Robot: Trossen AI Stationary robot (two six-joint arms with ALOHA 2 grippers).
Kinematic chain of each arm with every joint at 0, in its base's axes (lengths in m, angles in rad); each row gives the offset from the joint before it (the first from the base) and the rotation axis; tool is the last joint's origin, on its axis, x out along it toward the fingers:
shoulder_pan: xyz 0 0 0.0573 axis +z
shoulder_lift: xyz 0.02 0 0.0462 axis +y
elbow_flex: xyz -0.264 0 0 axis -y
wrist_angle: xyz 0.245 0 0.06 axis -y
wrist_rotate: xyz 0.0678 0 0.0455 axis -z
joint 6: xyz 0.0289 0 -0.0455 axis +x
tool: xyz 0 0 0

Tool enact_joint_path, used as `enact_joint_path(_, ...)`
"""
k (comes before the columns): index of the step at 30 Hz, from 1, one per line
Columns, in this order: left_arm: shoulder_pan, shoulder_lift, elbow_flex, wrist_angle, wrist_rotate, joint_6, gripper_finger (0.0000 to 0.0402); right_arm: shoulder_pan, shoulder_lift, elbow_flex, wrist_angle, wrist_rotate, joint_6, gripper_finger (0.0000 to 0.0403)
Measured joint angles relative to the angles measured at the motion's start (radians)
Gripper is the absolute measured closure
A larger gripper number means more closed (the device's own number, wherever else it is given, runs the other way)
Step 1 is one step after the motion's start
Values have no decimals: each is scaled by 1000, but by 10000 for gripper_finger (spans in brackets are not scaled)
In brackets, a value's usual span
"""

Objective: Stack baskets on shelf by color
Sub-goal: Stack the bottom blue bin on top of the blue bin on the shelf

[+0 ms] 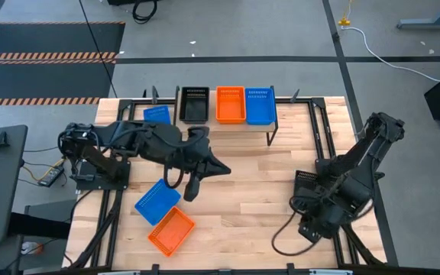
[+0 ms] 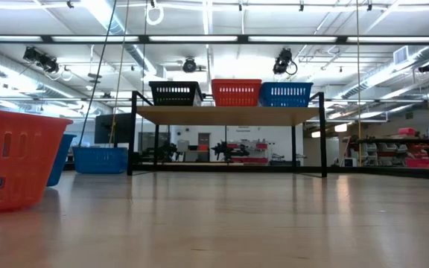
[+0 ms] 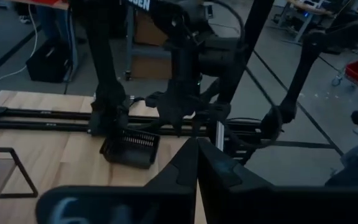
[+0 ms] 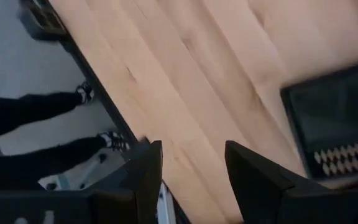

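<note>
The left gripper (image 1: 221, 169) is shown with jaws pressed together and empty, above mid-table. A blue basket (image 1: 157, 202) and an orange basket (image 1: 171, 231) are seen lying toward the table's near-left corner, nearer this arm, long axes slanted. The right gripper (image 4: 190, 169), jaws spread, is moving beside a black basket (image 1: 305, 184); the shelf (image 1: 270, 125) is at the far edge.

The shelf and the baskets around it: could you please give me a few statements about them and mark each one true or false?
1. The shelf carries a black basket, an orange basket and a blue basket side by side. True.
2. The left gripper is holding an orange basket. False: its fingers are shut on nothing.
3. A loose blue basket lies beside a loose orange basket on the table. True.
4. The right gripper is shut. False: it is open.
</note>
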Motion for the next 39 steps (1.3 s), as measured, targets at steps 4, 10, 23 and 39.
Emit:
enact_joint_path(4,-8,-2,0,-2,0,11,391,64,0,-51,28,-6,142,221)
enact_joint_path(10,-6,-2,0,-74,21,34,392,103,1,-140,184,0,331,221)
enact_joint_path(23,-19,-2,0,-682,165,96,395,100,1,-185,376,99,418,222)
enact_joint_path(39,-80,-198,-373,-671,169,59,392,100,1,-185,395,100,357,221)
